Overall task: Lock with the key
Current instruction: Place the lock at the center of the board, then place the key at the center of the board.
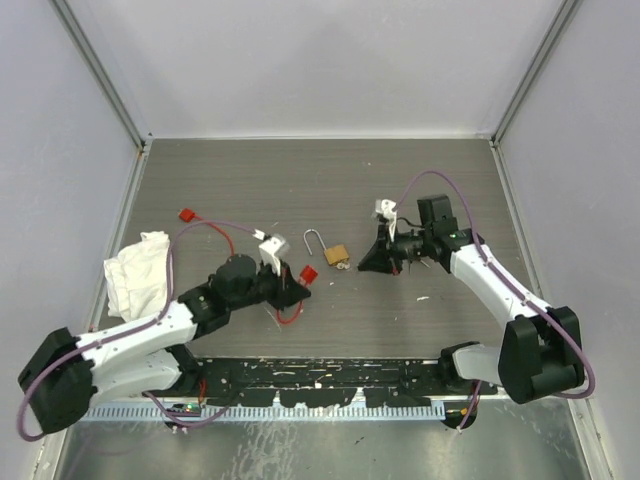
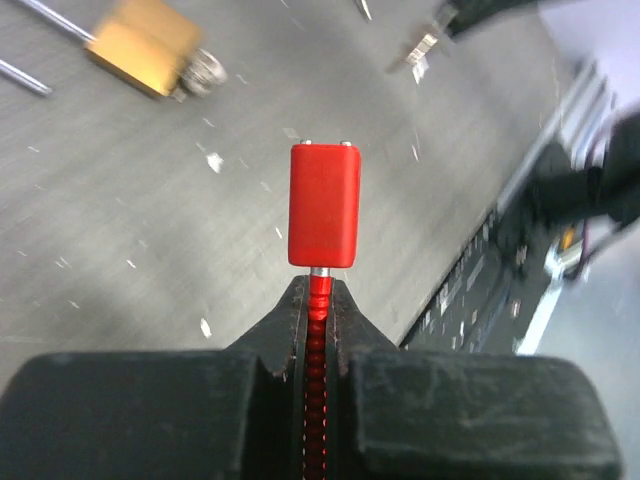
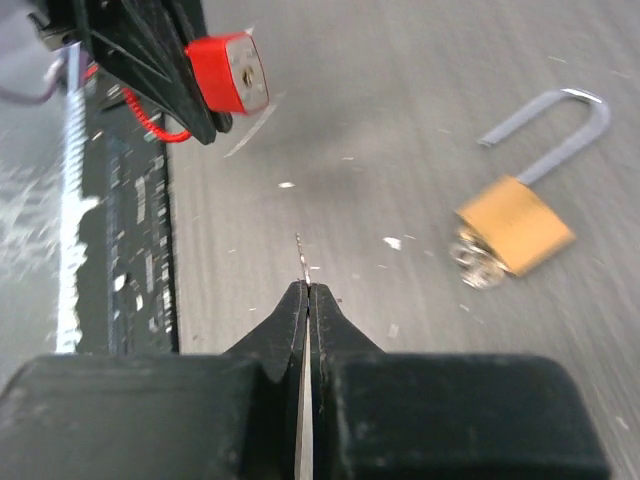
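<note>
the right gripper (image 3: 305, 292) is clenched on a thin silver blade, seemingly the key (image 3: 298, 252), whose tip juts out ready for insertion. the brass padlock (image 3: 515, 225) lies nearby, shackle (image 3: 560, 130) open. the left gripper (image 2: 319, 292) pinches a red cable lock by its stem, apparently holding it up for the key.

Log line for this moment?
left gripper: shut on red cable lock | right gripper: shut, thin silver sliver at tips | padlock: shackle open
</note>
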Tool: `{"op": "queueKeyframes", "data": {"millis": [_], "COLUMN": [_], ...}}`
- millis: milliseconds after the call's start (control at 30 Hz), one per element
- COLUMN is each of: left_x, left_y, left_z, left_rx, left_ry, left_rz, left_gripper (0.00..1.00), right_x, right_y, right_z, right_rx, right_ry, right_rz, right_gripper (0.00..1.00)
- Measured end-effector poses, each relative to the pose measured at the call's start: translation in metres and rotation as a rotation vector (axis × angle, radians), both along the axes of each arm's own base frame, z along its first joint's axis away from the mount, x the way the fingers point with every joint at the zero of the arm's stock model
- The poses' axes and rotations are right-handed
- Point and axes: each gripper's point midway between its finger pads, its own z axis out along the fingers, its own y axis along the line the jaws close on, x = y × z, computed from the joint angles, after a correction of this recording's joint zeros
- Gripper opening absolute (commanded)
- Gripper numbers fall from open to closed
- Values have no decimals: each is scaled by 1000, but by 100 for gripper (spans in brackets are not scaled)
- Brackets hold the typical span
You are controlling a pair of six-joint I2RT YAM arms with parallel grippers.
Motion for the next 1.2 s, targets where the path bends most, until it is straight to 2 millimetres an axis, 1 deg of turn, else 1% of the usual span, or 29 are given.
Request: {"op": "queueKeyframes", "data": {"millis": [100,167,200,233,300,367,467,500,533,600,633,733,833,900,967,1000,1033,1067,1100,1200], "left_x": [46,85,106,122,162,192,232,255,257,279,293,324,342,350,357,361,365,369,372,381], "left_y": [2,-6,-12,-18,-39,-57,-76,-86,-87,-92,-95,-103,-108,-109,-111,-113,-115,-118,-121,-125], "left_z": [1,6,11,14,24,26,17,7,5,-10,-17,-37,-55,-66,-77,-82,-86,-89,-89,-78], "left_rx": [-73,-129,-159,-176,-220,-249,-266,-262,-263,-245,-240,-225,-206,-195,-183,-177,-174,-169,-176,-186], "left_ry": [112,198,233,253,289,307,341,357,358,393,401,431,462,485,504,518,526,536,549,538], "left_rz": [151,227,256,272,290,299,331,355,359,396,413,460,495,517,534,543,550,554,556,557], "left_gripper": [0,0,0,0,0,0,0,0,0,1,1,1,4,6,13,24,33,41,46,60], "right_x": [32,55,65,75,101,125,166,179,189,211,221,250,268,276,282,285,288,292,295,306], "right_y": [-14,-22,-24,-25,-26,-26,-22,-21,-21,-21,-21,-24,-28,-32,-35,-37,-38,-39,-39,-41], "right_z": [1,1,-1,-4,-14,-24,-39,-43,-47,-53,-56,-62,-69,-75,-79,-81,-81,-81,-81,-80], "right_rx": [0,0,-2,-5,-16,-23,-21,-20,-22,-25,-26,-31,-43,-55,-66,-72,-76,-79,-81,-95], "right_ry": [47,58,71,87,135,177,252,269,282,305,312,318,323,328,327,325,325,323,321,308], "right_rz": [-172,-272,-315,-352,-434,-491,-568,-592,-614,-667,-691,-764,-828,-865,-898,-911,-920,-927,-932,-943], "right_gripper": [4,5,5,6,6,6,6,7,7,7,7,8,9,10,12,14,15,19,23,38]}}
